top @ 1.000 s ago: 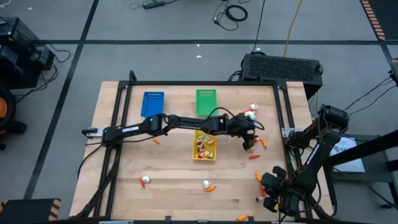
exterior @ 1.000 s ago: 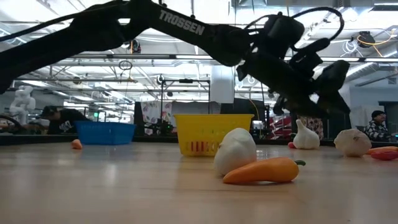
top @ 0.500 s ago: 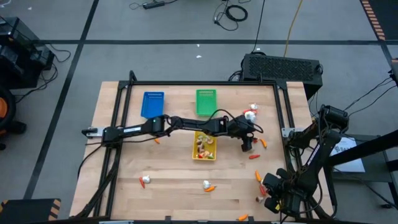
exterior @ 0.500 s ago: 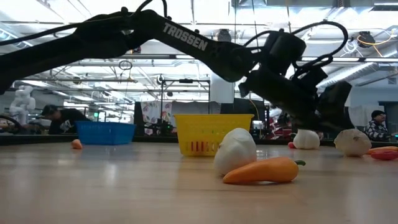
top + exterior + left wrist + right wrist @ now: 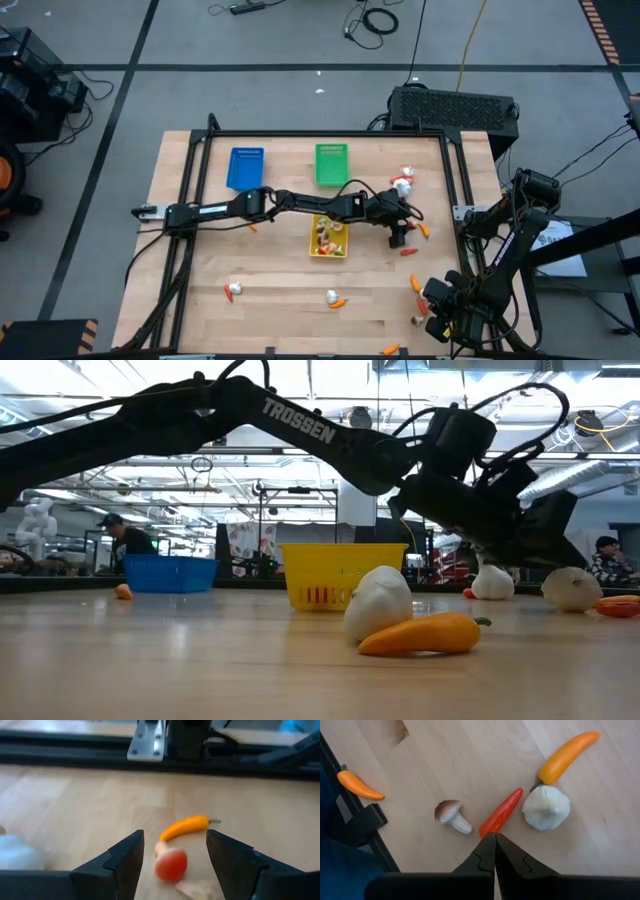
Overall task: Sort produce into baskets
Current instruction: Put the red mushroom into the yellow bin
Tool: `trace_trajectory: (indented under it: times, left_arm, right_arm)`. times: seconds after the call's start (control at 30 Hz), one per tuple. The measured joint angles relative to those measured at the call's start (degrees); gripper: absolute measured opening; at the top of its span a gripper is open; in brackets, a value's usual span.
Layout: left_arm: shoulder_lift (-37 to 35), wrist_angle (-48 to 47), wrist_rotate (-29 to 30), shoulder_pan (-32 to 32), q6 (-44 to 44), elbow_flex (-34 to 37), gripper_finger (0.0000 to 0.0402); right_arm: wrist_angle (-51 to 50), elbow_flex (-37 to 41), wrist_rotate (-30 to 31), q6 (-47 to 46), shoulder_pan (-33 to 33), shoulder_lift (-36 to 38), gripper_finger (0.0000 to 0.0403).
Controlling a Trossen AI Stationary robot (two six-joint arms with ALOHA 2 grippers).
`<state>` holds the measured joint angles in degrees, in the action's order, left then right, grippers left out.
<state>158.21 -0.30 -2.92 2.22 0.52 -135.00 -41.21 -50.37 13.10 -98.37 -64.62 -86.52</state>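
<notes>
One red-capped mushroom (image 5: 170, 865) lies between the left hand's (image 5: 172, 852) open fingers.

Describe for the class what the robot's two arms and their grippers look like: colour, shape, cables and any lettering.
Both arms are dark, almost black, built of slim jointed segments. The left arm carries white TROSSEN lettering on its forearm, and thin black cables loop around its wrist. The left gripper has two flat, dark, angular fingers. The right arm looks the same, and the right gripper tapers to two narrow black tips.
</notes>
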Motion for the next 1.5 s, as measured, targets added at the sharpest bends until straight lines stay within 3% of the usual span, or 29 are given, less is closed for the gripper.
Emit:
trace_trajectory:
  times: [0.87, 1.0, 1.13, 1.33, 1.5]
  left_arm:
    - [4.13, 5.40, 0.36, 0.07, -1.25, 0.00, 0.0221]
    - [4.11, 5.52, 1.25, 0.04, -2.61, 0.00, 0.0221]
    - [4.09, 5.40, 1.40, 0.10, -2.60, 0.00, 0.0221]
    - [4.07, 3.46, 1.38, 0.09, -2.55, 0.00, 0.0221]
    - [4.05, 3.18, 1.47, 0.07, -2.45, 0.00, 0.0221]
  right_arm:
    - [-1.67, 0.00, 0.42, -1.77, 0.33, 0.00, 0.0000]
    - [-6.64, 0.00, 1.21, -4.19, 1.53, 0.38, 0.0000]
    - [-13.02, -0.02, 5.71, -5.95, 2.70, 3.45, 0.0000]
    - [-32.10, -0.04, 8.08, -16.73, 7.51, 9.45, 0.0000]
    - [-39.50, -0.03, 7.99, -11.82, 16.34, 13.32, 0.0000]
